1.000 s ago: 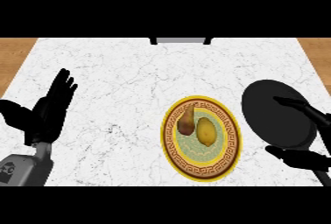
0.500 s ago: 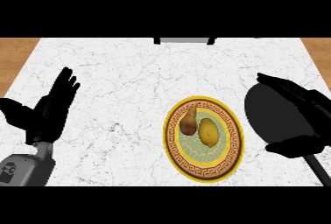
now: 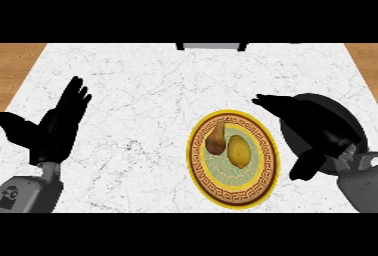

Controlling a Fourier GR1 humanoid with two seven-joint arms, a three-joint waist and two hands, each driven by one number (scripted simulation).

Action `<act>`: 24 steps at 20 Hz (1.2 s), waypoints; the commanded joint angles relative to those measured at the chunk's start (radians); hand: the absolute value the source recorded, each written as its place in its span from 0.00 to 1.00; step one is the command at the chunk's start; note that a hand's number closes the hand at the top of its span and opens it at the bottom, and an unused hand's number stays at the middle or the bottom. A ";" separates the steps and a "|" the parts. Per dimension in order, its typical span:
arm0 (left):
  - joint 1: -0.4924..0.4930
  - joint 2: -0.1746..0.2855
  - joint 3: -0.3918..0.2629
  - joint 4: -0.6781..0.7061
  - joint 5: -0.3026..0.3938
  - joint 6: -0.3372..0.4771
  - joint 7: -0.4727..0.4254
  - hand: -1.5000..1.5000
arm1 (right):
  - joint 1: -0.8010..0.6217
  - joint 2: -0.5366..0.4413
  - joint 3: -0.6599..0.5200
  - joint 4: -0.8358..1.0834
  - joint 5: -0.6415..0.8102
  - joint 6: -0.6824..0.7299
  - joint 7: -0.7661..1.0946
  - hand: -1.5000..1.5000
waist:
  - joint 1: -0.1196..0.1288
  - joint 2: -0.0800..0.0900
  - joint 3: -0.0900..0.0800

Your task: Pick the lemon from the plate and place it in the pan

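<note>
A yellow lemon (image 3: 238, 150) lies on the gold-rimmed patterned plate (image 3: 204, 175), right of a brown pear-shaped fruit (image 3: 216, 140). The black pan (image 3: 336, 120) sits just right of the plate, partly hidden. My right hand (image 3: 299, 127) hovers open over the pan's left side, fingers pointing up-left, thumb hanging down by the plate's right rim. It touches nothing on the plate. My left hand (image 3: 55, 127) rests open at the left edge, fingers up, holding nothing.
The white marble counter (image 3: 140, 85) spreads around the plate, with wooden floor (image 3: 18, 60) past its left and right edges. A grey object (image 3: 211, 46) stands at the counter's far edge.
My right hand has moved up and to the left, over the pan toward the plate's right rim, and its forearm has come into view. The left hand, lemon and plate stayed put.
</note>
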 commanded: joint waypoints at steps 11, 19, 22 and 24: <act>-0.009 -0.041 0.034 0.009 -0.056 -0.007 0.017 0.50 | -0.061 0.140 0.198 -0.073 0.216 0.243 0.261 0.00 | -0.018 -0.001 0.001; -0.010 -0.080 0.065 -0.015 -0.102 -0.024 0.068 0.50 | -0.011 0.259 0.178 -0.124 0.334 0.279 0.273 0.00 | -0.020 -0.001 0.002; 0.076 -0.107 0.051 -0.027 -0.119 -0.067 -0.014 0.50 | -0.012 0.275 0.165 -0.047 0.375 0.246 0.210 0.00 | -0.018 -0.001 0.002; -0.001 -0.081 0.108 0.012 -0.101 -0.078 0.051 0.50 | 0.002 0.342 0.201 -0.081 0.400 0.309 0.299 0.00 | -0.021 -0.001 0.002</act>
